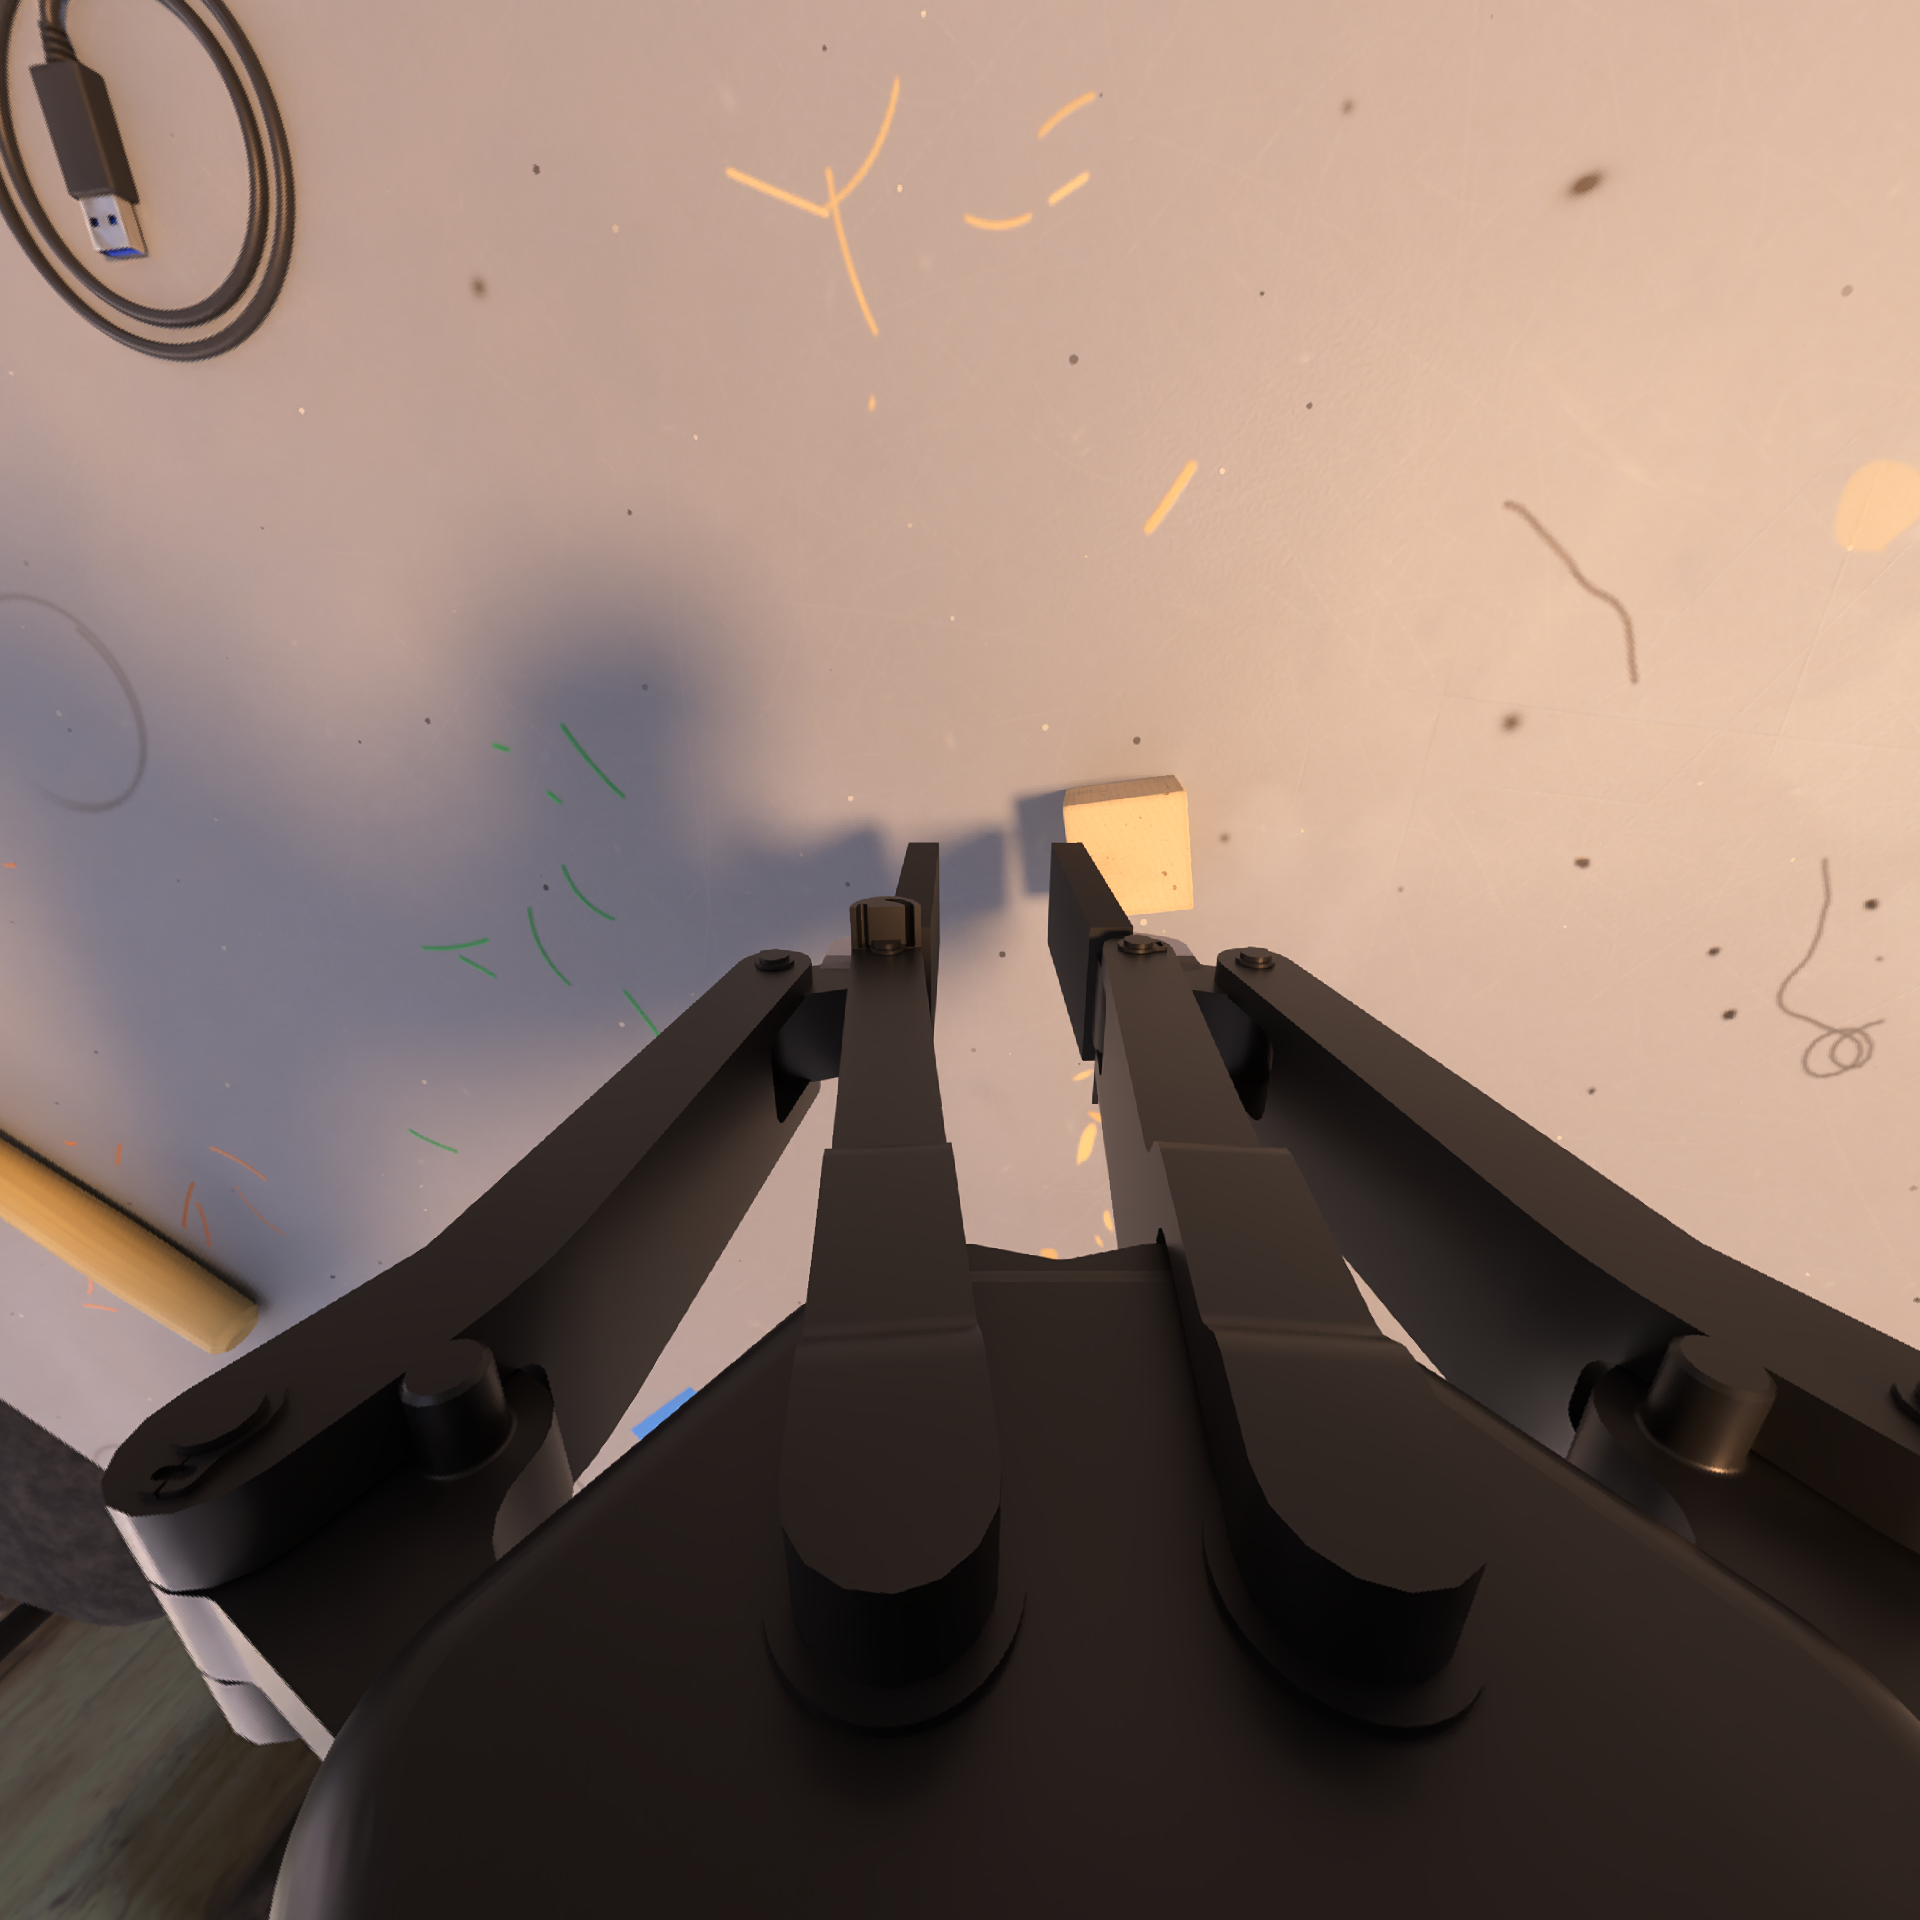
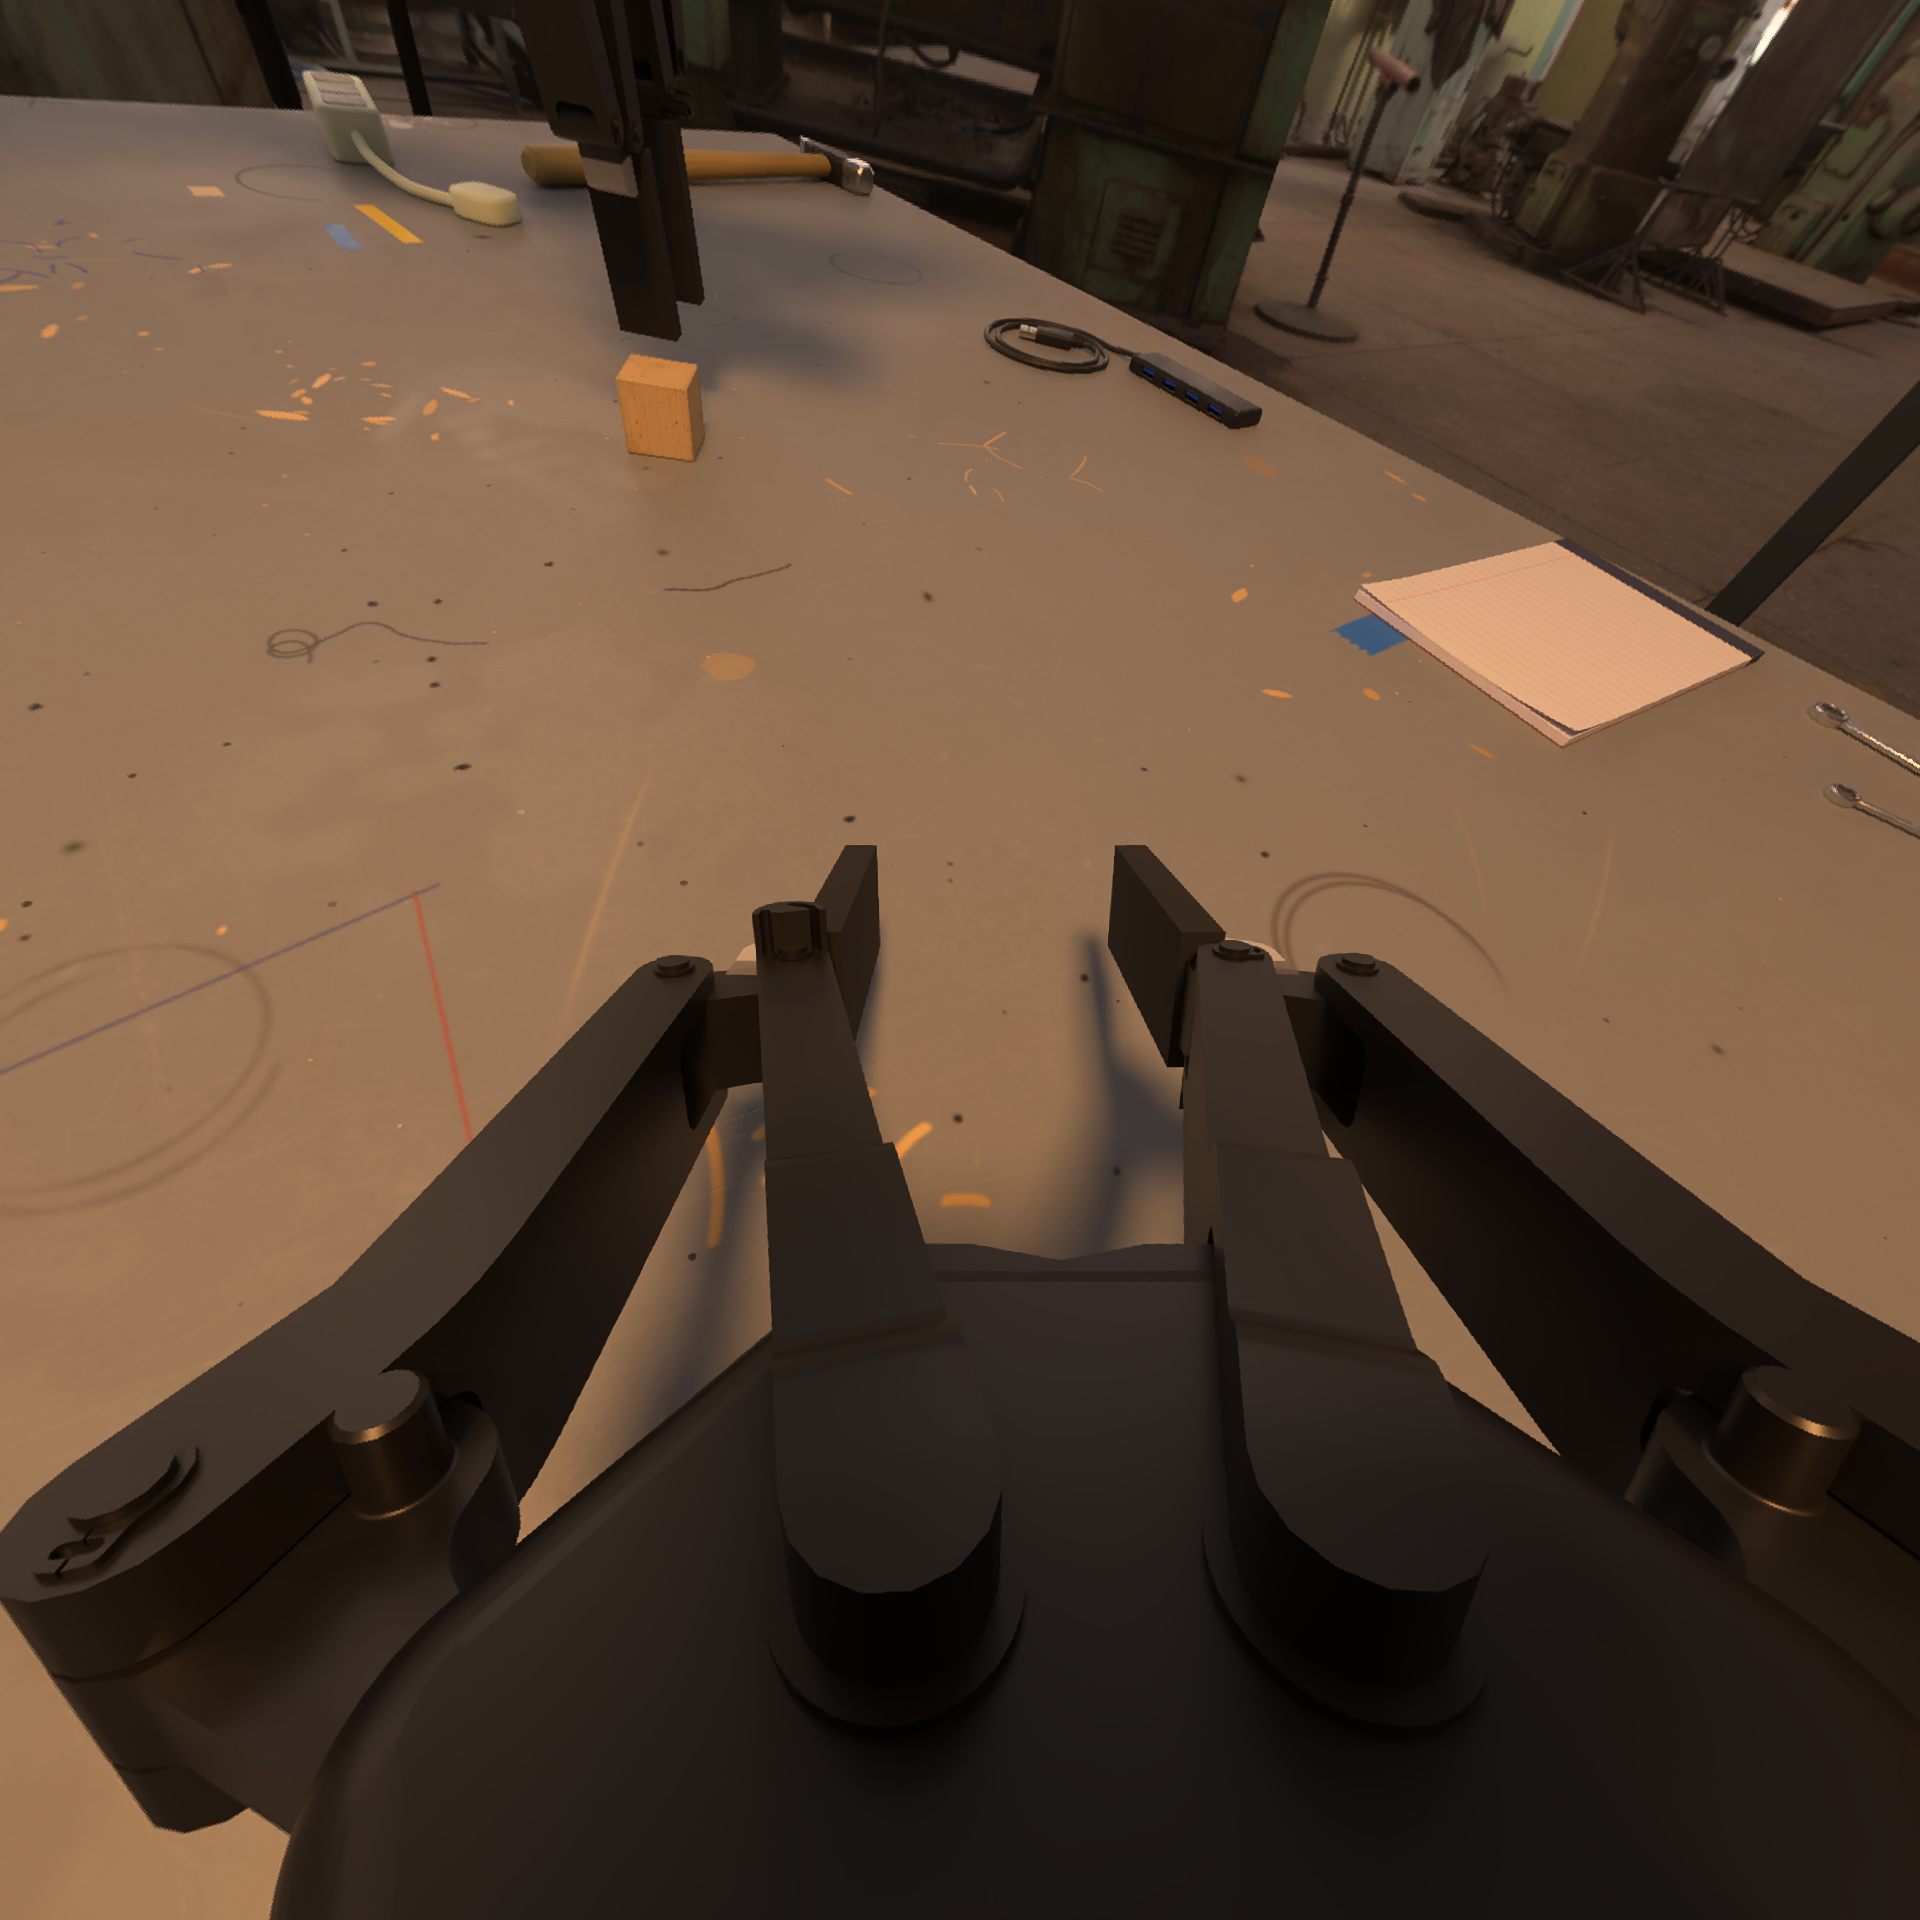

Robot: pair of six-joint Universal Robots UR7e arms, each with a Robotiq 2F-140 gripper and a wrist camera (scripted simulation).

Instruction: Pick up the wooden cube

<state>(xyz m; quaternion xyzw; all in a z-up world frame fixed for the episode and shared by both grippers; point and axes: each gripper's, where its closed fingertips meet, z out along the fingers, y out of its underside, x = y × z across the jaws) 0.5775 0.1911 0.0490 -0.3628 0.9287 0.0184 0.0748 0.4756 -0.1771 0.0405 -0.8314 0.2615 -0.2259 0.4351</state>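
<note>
The wooden cube (image 1: 1127, 847) stands on the grey table, just past and to the right of my left gripper's (image 1: 995, 862) fingertips; the right finger covers its lower left corner. The left jaws are open by a narrow gap with nothing between them. In the right wrist view the cube (image 2: 660, 407) stands far ahead, and the left gripper (image 2: 655, 317) hangs point-down just above it, not touching. My right gripper (image 2: 994, 883) is open and empty, low over the near part of the table, far from the cube.
A coiled USB cable (image 1: 135, 177) and a wooden hammer handle (image 1: 114, 1257) lie to the left. In the right wrist view are a hammer (image 2: 691, 164), a white power adapter (image 2: 353, 114), a USB hub (image 2: 1195, 390), a notepad (image 2: 1558, 634) and wrenches (image 2: 1870, 743) at the right edge.
</note>
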